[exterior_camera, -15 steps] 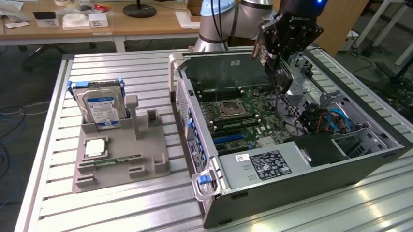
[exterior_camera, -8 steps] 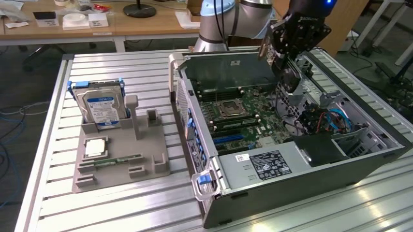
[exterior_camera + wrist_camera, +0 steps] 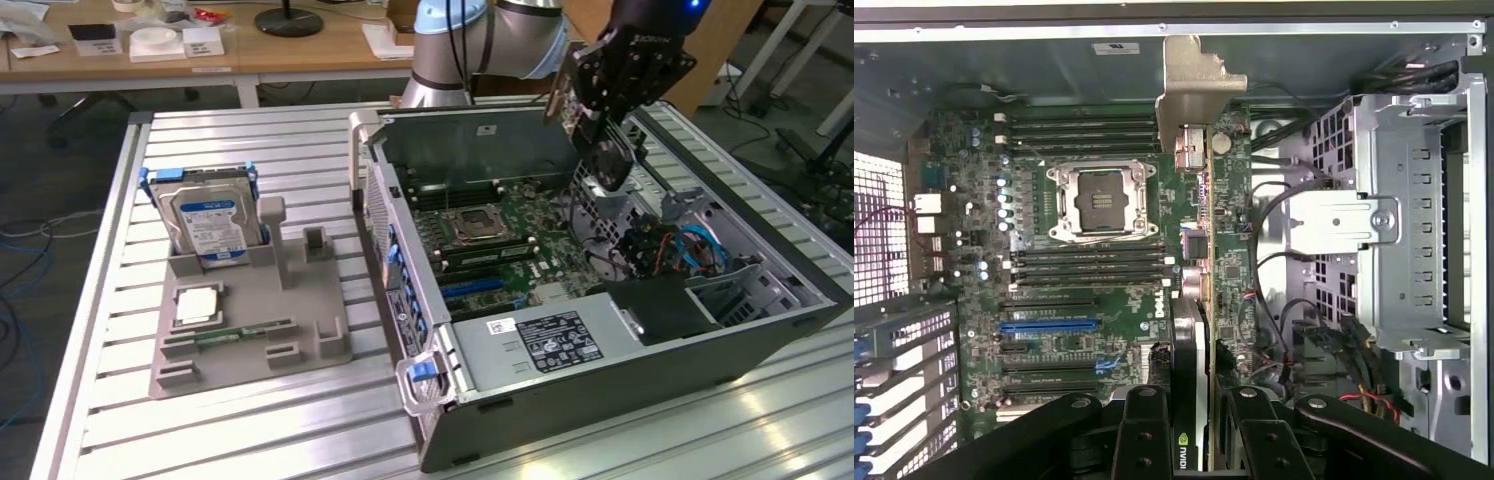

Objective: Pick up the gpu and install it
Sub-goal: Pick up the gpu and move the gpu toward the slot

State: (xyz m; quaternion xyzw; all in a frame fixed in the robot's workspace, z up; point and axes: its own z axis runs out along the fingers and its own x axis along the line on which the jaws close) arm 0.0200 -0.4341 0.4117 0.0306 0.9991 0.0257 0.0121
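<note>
Black shroud and silvery metal mark out the gpu (image 3: 611,158), which hangs at about two o'clock in the exterior view, above the open computer case (image 3: 627,345) and apart from everything inside it; the gripper (image 3: 603,112) is closed on it, a finger on each flat face, so the card stands on edge and not flat. That hold looks deliberate; on edge, the connector side can face down toward the motherboard (image 3: 497,250), and the fan and circuit faces are the only broad surfaces to pinch.

In the wrist view the gripper (image 3: 1199,440) clasps the gpu (image 3: 1202,340) edge-on, the fingers (image 3: 1144,435) pressed to its sides; the end bracket (image 3: 1189,85) sits at the far end, near the case's inner wall. The card's long line runs across the blue slot (image 3: 1049,325) rather than along it, and it hangs beside the processor socket (image 3: 1099,200), not over the slots; so I judge the pick-up done and the install not yet begun, with the card not lined up with any slot.

At nine o'clock in the exterior view, well apart from the case, the grey parts holder (image 3: 307,345) rests on the slatted metal table (image 3: 240,440); its moulded pockets keep each part steady and reachable. The hard drive (image 3: 207,220) stands upright in it at about ten o'clock, and the memory stick (image 3: 247,330) lies flat at eight o'clock.
</note>
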